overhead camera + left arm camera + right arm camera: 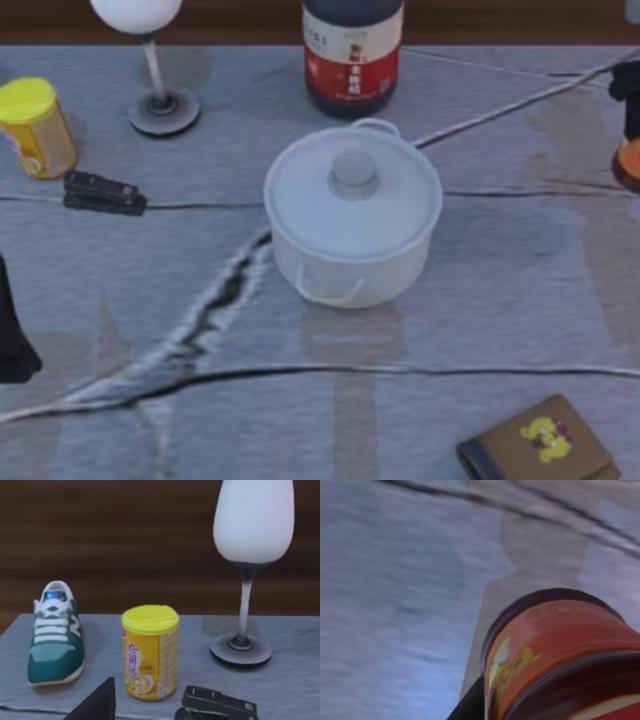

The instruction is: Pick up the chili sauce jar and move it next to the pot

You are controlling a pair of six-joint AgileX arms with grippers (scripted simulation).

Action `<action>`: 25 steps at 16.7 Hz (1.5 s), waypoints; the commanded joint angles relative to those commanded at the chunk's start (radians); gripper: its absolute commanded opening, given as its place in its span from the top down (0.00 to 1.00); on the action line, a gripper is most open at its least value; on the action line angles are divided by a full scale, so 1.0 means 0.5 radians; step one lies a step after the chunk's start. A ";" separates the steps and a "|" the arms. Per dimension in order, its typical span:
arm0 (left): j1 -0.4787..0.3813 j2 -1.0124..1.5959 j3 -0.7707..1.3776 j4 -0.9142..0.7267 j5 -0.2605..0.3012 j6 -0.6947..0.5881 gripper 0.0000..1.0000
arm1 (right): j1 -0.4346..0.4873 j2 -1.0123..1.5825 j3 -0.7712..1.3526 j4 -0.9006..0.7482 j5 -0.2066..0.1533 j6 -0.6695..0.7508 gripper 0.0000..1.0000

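We are holding our right gripper [628, 100] at the far right edge of the table [500, 300], mostly cut off by the top view's border, with the chili sauce jar [628, 165] showing just below it as an orange-red sliver. In the right wrist view the jar [560, 655] is filling the near corner, tilted and off the grey surface, a dark finger [470, 705] pressing its side, so we are gripping it. The pot [352, 225] is sitting mid-table, lid on, well apart from the jar, with open cloth lying between them. Behind the pot a tall dark bottle [352, 55] is standing close. Our left gripper [15, 340] is parking at the left edge; we cannot tell whether its fingers are apart.
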 joint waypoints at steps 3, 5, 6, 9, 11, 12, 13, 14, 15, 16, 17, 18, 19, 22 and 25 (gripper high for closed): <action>0.000 0.000 0.000 0.000 0.000 0.000 0.00 | 0.139 -0.006 -0.103 0.090 0.044 0.260 1.00; 0.000 0.000 0.000 0.000 0.000 0.000 0.00 | 0.257 -0.016 -0.195 0.170 0.086 0.504 1.00; 0.000 0.000 0.000 0.000 0.000 0.000 0.00 | 0.318 -0.021 -0.242 0.211 0.109 0.629 1.00; 0.000 0.000 0.000 0.000 0.000 0.000 0.00 | 0.483 -0.036 -0.369 0.320 0.170 0.928 1.00; 0.000 0.000 0.000 0.000 0.000 0.000 0.00 | 0.549 -0.046 -0.424 0.366 0.194 1.025 1.00; 0.000 0.000 0.000 0.000 0.000 0.000 0.00 | 0.561 -0.048 -0.434 0.374 0.199 1.041 1.00; 0.000 0.000 0.000 0.000 0.000 0.000 0.00 | 0.561 -0.048 -0.434 0.374 0.199 1.041 1.00; 0.000 0.000 0.000 0.000 0.000 0.000 0.00 | 0.561 -0.048 -0.434 0.374 0.199 1.041 1.00; 0.000 0.000 0.000 0.000 0.000 0.000 0.00 | 0.561 -0.048 -0.434 0.374 0.199 1.041 1.00; 0.000 0.000 0.000 0.000 0.000 0.000 0.00 | 0.552 -0.040 -0.429 0.369 0.192 1.042 1.00; 0.000 0.000 0.000 0.000 0.000 0.000 0.00 | 0.553 -0.038 -0.433 0.376 0.191 1.041 1.00; 0.000 0.000 0.000 0.000 0.000 0.000 0.00 | 0.555 -0.031 -0.448 0.403 0.188 1.040 1.00; 0.000 0.000 0.000 0.000 0.000 0.000 0.00 | 0.556 -0.017 -0.473 0.444 0.186 1.040 1.00; 0.000 0.000 0.000 0.000 0.000 0.000 0.00 | 0.555 0.042 -0.574 0.608 0.192 1.042 1.00; 0.000 0.000 0.000 0.000 0.000 0.000 0.00 | 0.557 0.084 -0.639 0.712 0.199 1.039 1.00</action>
